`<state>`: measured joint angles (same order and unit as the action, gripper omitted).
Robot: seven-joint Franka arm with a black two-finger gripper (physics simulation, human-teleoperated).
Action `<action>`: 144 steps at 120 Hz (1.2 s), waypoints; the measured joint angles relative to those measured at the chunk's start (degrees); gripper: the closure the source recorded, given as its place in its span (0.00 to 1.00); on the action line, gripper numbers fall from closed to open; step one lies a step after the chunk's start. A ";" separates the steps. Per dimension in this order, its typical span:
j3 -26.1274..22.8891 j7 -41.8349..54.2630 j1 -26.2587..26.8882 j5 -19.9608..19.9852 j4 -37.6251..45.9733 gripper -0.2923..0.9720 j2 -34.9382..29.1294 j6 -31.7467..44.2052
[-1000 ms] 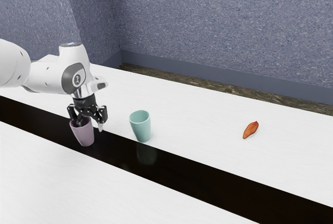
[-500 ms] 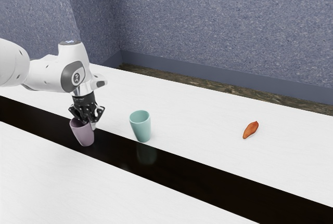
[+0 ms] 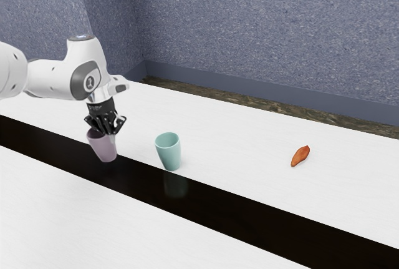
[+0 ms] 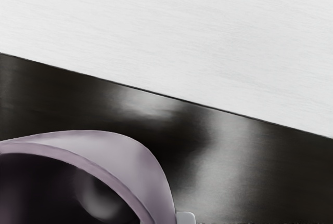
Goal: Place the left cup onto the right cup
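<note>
Right now your fingers (image 3: 107,124) are closed on the rim of the purple cup (image 3: 103,147), gripping its wall at the side nearer the teal cup (image 3: 168,150). The purple cup hangs under the hand with a slight tilt, its mouth leaning toward the exterior view's left. Its base sits over the far edge of the black stripe (image 3: 206,200) that runs across the white table (image 3: 249,138). It looks to be just clear of the surface, though you cannot be sure of the gap from this side.

The teal cup stands upright and open-mouthed, near the purple one on the exterior view's right but not touching it. It stands at the same edge of the stripe, with its reflection in the gloss below. Well apart, farther to the exterior view's right, a small orange object (image 3: 300,155) lies on the white surface.

From your wrist camera, the purple cup's curved rim (image 4: 104,156) sits close under the hand, with the dark stripe (image 4: 234,156) beneath it and the white tabletop (image 4: 182,26) beyond.
</note>
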<state>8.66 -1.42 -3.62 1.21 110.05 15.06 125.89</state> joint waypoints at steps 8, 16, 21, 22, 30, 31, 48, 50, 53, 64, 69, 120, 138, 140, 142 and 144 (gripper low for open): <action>0.03 0.14 0.89 -0.29 -1.57 0.85 -0.88 -1.06; 0.03 0.24 1.90 -0.70 -3.63 0.85 -1.47 -2.62; 0.01 0.30 2.21 -0.86 -4.24 0.85 -1.99 -3.50; 0.00 0.31 2.24 -0.89 -4.39 0.85 -2.08 -3.70; -0.08 0.40 2.36 -1.08 -5.45 0.85 -2.82 -5.23; -0.10 0.41 2.37 -1.10 -5.52 0.85 -2.91 -5.41; -0.57 0.59 3.08 -1.29 -6.80 0.85 -4.24 -8.27; -0.59 0.61 3.32 -1.31 -6.86 0.85 -4.39 -8.54; -0.62 0.64 3.69 -1.33 -6.92 0.85 -4.59 -8.91; -0.66 0.73 5.11 -1.46 -7.00 0.85 -5.08 -10.03; -0.67 0.76 5.83 -1.62 -6.99 0.85 -5.33 -10.42; -0.76 1.07 12.28 -2.24 -7.20 0.85 -5.90 -11.96; -1.73 1.15 12.93 -2.46 -9.23 0.85 -5.72 -12.29; -1.92 1.15 12.95 -2.47 -9.48 0.85 -5.65 -12.34; -2.09 1.16 12.97 -2.49 -9.69 0.85 -5.57 -12.39; -2.29 1.16 12.96 -2.50 -9.87 0.85 -5.48 -12.43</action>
<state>6.38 -0.26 9.35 -1.28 100.18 9.57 113.45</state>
